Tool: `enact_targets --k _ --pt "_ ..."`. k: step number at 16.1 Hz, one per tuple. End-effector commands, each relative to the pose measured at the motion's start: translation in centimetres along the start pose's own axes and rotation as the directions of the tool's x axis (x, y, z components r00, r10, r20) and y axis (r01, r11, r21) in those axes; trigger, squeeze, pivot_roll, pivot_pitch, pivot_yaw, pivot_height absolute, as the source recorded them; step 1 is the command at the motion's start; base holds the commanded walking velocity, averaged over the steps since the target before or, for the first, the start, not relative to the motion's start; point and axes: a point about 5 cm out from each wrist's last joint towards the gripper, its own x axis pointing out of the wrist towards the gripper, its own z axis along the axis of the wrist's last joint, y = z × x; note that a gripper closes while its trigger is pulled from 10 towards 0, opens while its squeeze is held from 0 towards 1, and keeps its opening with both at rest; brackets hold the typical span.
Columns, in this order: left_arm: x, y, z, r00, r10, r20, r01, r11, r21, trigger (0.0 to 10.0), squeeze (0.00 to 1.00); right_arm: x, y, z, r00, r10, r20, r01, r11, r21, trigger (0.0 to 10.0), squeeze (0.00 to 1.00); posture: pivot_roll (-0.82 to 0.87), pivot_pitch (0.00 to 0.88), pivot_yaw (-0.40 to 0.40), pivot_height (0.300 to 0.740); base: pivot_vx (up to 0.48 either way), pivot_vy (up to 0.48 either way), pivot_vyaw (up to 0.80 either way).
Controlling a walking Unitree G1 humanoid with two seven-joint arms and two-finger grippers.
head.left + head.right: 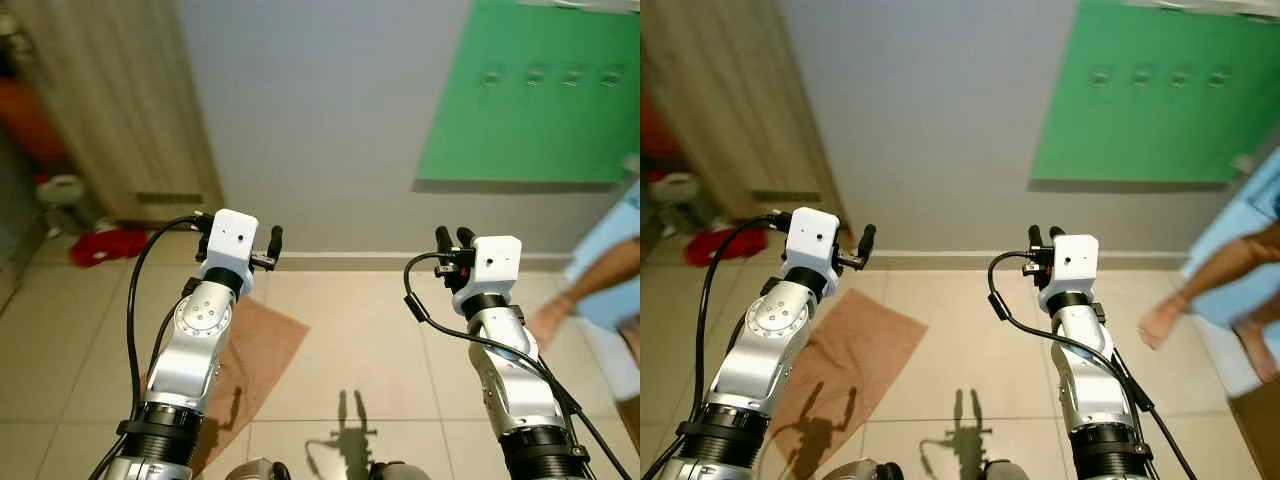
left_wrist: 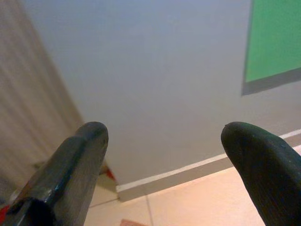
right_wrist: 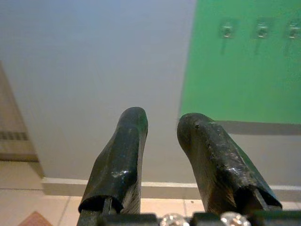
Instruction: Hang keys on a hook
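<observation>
Four small metal hooks [image 1: 551,75] sit on the green wall panel [image 1: 530,100], upper right of the frame. The left gripper [image 2: 160,155] fingers gape wide, empty; the right gripper [image 3: 162,136] fingers look slightly parted, apparently empty.

A pale grey wall [image 1: 320,110] fills twelve o'clock, with a white skirting board [image 1: 350,260] along its foot. At one to two o'clock a green board [image 1: 530,110] is fixed to the wall. A light wooden door [image 1: 120,110] stands at ten o'clock, and something red [image 1: 105,245] lies on the floor by its base. The floor is beige tile [image 1: 370,340], with a brown mat [image 1: 250,350] at seven o'clock. Hard shadows fall on the tiles at six o'clock.
</observation>
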Motion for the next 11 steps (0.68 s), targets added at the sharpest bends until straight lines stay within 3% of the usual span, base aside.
enact_targets --k 1,5,10,11 --pt "-0.07 0.11 -0.43 1.000 -0.018 -0.013 0.018 1.000 0.001 10.0 0.00 0.06 -0.13 -0.12 1.000 0.003 -0.012 -0.004 1.000 -0.010 10.0 0.00 -0.09 0.006 0.007 0.740 0.000 0.000 -0.54" --pt "-0.17 0.17 -0.44 1.000 -0.015 -0.009 0.015 1.000 -0.016 10.0 0.00 0.29 -0.14 -0.07 1.000 0.010 -0.011 -0.010 1.000 -0.010 10.0 0.00 -0.09 0.006 0.001 0.740 0.000 0.000 -0.54" --pt "-0.20 0.14 -0.32 1.000 -0.014 -0.003 0.014 1.000 0.018 10.0 0.00 0.40 0.03 0.00 1.000 0.012 -0.007 -0.012 1.000 -0.010 10.0 0.00 -0.08 0.022 0.003 0.740 0.000 0.000 -0.53" --pt "-0.18 0.25 -0.32 1.000 -0.011 -0.001 0.011 1.000 0.028 10.0 0.00 0.40 0.04 -0.04 1.000 0.012 -0.007 -0.012 1.000 -0.010 10.0 0.00 -0.08 0.022 0.004 0.740 0.000 -0.439 -0.51"
